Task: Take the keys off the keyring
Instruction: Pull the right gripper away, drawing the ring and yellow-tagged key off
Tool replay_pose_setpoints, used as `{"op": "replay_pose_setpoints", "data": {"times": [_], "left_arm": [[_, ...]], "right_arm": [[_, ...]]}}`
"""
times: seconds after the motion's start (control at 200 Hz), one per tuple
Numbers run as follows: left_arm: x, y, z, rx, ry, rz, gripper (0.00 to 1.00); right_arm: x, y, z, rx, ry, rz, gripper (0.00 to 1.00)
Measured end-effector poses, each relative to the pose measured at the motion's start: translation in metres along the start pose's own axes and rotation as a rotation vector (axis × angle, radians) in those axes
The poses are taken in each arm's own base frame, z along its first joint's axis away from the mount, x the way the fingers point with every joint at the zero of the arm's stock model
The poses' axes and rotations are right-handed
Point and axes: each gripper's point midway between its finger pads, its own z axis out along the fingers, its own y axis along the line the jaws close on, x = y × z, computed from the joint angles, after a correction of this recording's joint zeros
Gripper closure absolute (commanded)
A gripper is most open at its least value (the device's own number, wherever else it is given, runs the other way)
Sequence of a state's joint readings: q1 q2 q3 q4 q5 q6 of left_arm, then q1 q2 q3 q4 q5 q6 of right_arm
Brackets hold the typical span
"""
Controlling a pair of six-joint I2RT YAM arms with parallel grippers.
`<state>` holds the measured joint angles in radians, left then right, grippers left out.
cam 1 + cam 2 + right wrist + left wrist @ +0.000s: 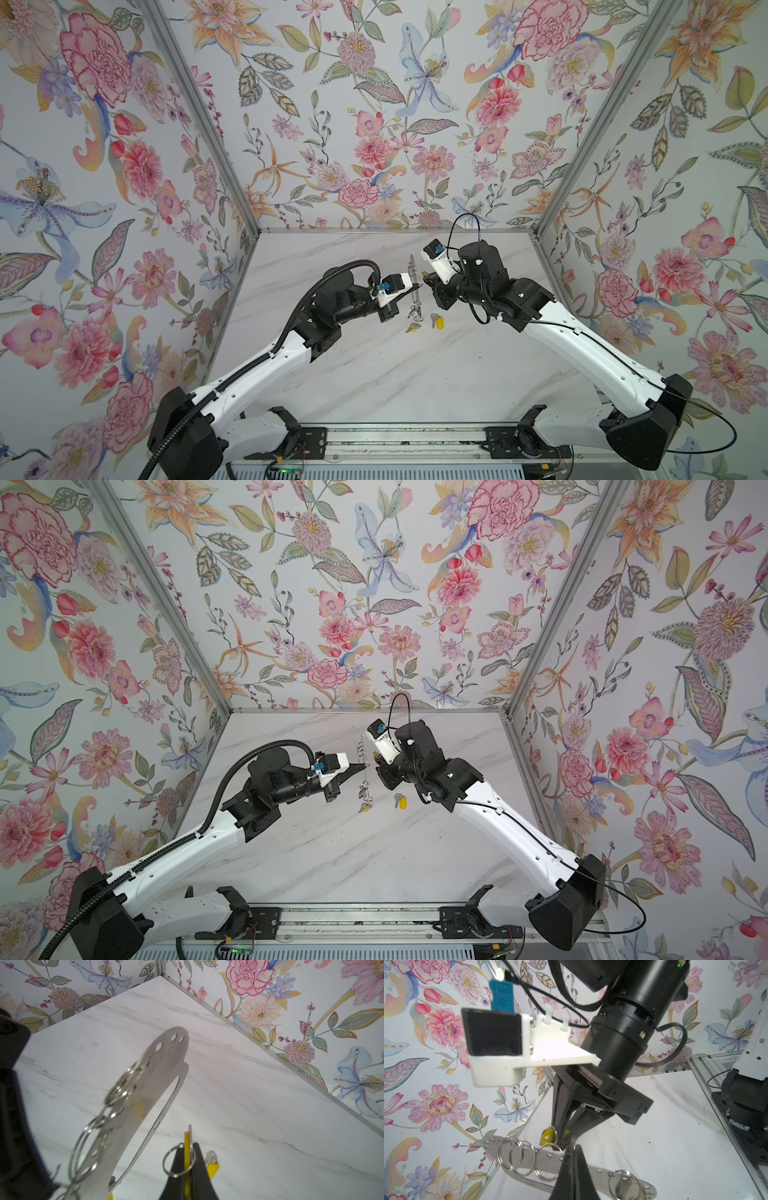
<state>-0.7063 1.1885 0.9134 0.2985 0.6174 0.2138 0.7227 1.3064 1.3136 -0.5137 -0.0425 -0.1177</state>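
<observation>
Enclosure and worktop: surroundings only.
A white, marble-patterned worktop [374, 382] is carrying grey veins and a few dark specks. Floral-papered walls [365, 104] are enclosing it on three sides. Aluminium corner posts [202, 116] are rising at both rear corners. A small green light [284, 471] is glowing at the front edge.

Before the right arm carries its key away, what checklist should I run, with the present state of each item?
1. Hold of the left gripper on the keyring: shut on it, ok.
2. Hold of the right gripper on the held key: shut on its yellow tag, ok.
3. Its split ring clear of the keyring, gap visible in the right wrist view: ok.
4. Room on the table beside the loose key: ok.
5. Whether the near-end key is attached to the keyring: cannot tell.
</observation>
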Motion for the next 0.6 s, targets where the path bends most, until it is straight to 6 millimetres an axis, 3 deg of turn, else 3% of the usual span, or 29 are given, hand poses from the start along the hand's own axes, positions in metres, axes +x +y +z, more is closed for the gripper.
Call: {"op": "replay_pose_setpoints", "data": {"times": [0.13, 0.24, 0.385, 0.596], "left_arm": [[-0.001, 0.001, 0.000, -0.007, -0.003, -0.010, 1.00], [0.005, 0.007, -0.002, -0.047, 0.031, -0.026, 1.00], [0.021, 0.012, -0.013, -0.125, 0.094, -0.078, 1.00], [0.072, 0.002, -0.024, -0.181, 0.233, -0.246, 1.00]], "right_arm": [[0.009, -0.008, 0.002, 0.019, 0.005, 0.026, 1.00], [0.030, -0.035, 0.001, 0.087, 0.028, 0.094, 1.00], [0.075, -0.065, 0.007, 0.172, 0.081, 0.225, 1.00], [0.152, -0.060, 0.047, 0.184, 0.223, 0.383, 1.00]]}}
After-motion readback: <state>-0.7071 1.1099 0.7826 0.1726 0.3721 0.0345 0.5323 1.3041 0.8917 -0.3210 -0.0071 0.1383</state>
